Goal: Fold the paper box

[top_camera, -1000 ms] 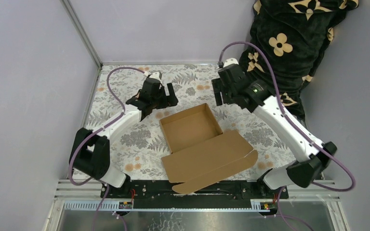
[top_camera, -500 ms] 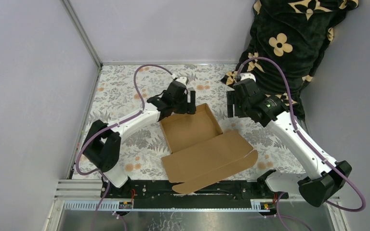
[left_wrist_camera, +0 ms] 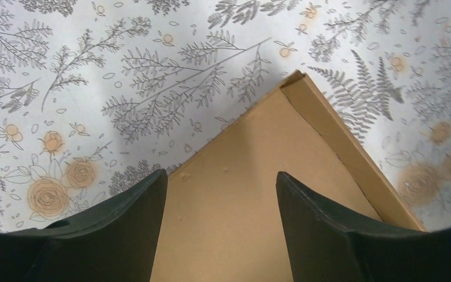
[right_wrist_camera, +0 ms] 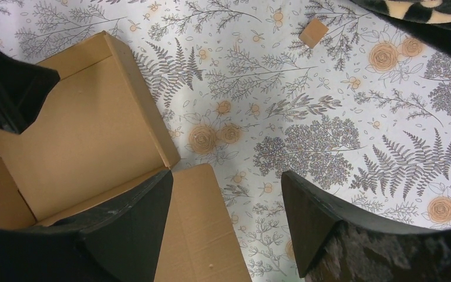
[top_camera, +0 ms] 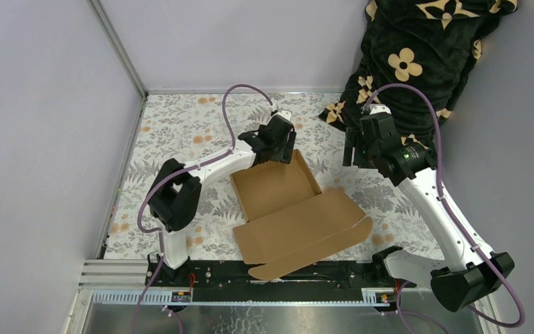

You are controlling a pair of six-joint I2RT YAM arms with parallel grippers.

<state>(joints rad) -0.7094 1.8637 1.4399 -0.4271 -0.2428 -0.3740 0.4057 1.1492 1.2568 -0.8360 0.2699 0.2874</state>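
The paper box [top_camera: 275, 185] lies in the middle of the floral table: a brown cardboard tray with raised walls and its lid panel [top_camera: 306, 233] flat toward the near edge. My left gripper [top_camera: 279, 144] hovers over the tray's far wall. In the left wrist view its jaws [left_wrist_camera: 220, 182] stand open, with bare cardboard [left_wrist_camera: 241, 176] below them and the tray corner [left_wrist_camera: 296, 77] ahead. My right gripper [top_camera: 360, 149] hangs open over the table, right of the tray and apart from it. The right wrist view [right_wrist_camera: 226, 182] shows the tray [right_wrist_camera: 88, 135] to the left and the lid's corner [right_wrist_camera: 202, 235] below.
A black blanket with cream flowers [top_camera: 417, 62] is heaped in the far right corner, close behind my right arm. A small cardboard scrap [right_wrist_camera: 313, 32] lies on the table cloth [top_camera: 181, 132]. Grey walls close in the left, the back and the right.
My left arm swung right from the table's left part to the tray's far wall, its jaws narrowing somewhat. My right arm drew back to the right, away from the tray.
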